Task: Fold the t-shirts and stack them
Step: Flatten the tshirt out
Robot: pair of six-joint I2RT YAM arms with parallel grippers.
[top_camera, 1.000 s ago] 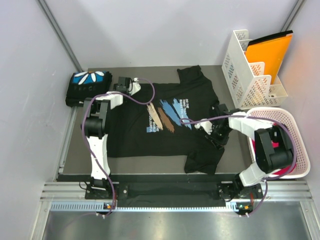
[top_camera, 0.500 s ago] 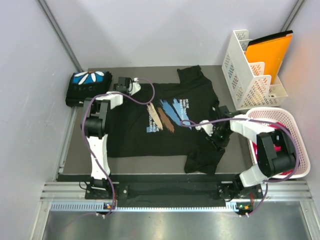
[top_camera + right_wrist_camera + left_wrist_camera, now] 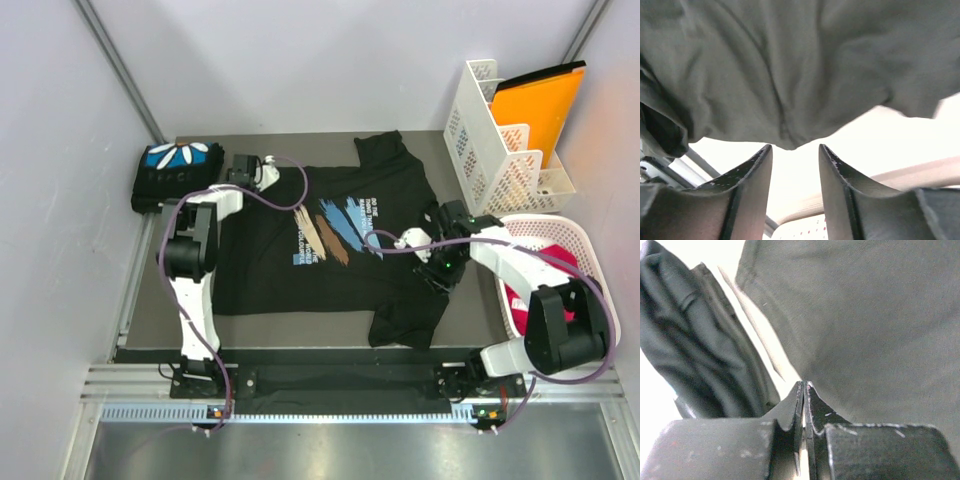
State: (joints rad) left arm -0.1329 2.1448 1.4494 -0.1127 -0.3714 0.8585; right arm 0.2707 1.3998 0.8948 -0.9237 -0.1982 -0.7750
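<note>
The t-shirt (image 3: 300, 285) lies spread on the counter (image 3: 150, 285), its long axis going left to right. My right pincer (image 3: 795, 148), jaws apart, waits at its right edge; my left pincer (image 3: 804, 386), pressed together, sits at its far left corner.

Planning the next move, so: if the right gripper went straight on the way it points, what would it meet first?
Most likely the spread black t-shirt: its edge lies just beyond the open fingers of the right gripper, though depth is unclear.
</note>
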